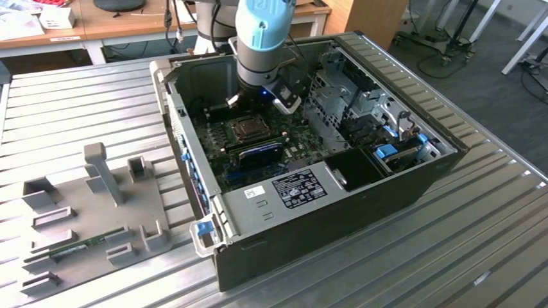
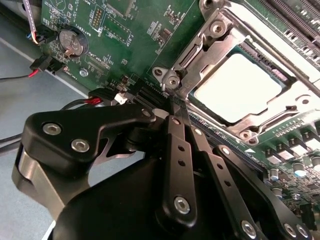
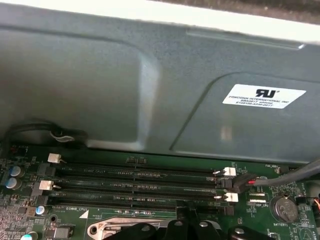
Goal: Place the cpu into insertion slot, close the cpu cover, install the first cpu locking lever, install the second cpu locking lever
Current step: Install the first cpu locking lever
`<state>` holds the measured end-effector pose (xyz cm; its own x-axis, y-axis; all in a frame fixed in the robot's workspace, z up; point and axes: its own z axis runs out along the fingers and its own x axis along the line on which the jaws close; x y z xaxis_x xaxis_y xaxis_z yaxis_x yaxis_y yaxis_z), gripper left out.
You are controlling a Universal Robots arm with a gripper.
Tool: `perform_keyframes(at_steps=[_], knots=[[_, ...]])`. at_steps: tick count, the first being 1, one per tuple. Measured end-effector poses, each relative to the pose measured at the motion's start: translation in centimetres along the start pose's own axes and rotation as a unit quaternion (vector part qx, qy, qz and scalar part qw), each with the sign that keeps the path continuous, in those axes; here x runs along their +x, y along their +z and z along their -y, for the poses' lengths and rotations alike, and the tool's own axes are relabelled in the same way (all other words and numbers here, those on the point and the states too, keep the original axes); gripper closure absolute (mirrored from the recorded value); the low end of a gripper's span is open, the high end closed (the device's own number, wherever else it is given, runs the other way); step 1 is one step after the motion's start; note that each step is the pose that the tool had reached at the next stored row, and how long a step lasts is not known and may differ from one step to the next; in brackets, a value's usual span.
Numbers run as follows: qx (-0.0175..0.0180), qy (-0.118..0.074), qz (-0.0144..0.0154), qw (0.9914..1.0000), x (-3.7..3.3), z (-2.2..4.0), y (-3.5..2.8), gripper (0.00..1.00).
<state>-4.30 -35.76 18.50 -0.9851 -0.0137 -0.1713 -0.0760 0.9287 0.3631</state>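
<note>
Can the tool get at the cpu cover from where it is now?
Probably yes. In the second wrist view the tool sits at a corner of the cpu cover, which lies flat around the cpu. Nothing stands between them, and the open case leaves the way free from above.

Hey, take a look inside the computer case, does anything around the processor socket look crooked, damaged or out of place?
Nothing stands out. In the second wrist view, the flat square grey-topped cpu sits square in the silvery-rimmed insertion slot, with the thin silvery metal cpu cover lying flat around it. The black robot hand sits at the socket's corner.
</note>
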Motion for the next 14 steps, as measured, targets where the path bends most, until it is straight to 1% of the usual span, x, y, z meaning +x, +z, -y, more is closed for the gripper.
perform_keyframes(at_steps=[6, 14], knots=[[0.0000, 0.000, 0.0000, 1.00000, -0.01, 0.01, -0.05, 0.89], [0.0000, 0.000, 0.0000, 1.00000, -0.13, -0.26, -0.71, 0.89]])
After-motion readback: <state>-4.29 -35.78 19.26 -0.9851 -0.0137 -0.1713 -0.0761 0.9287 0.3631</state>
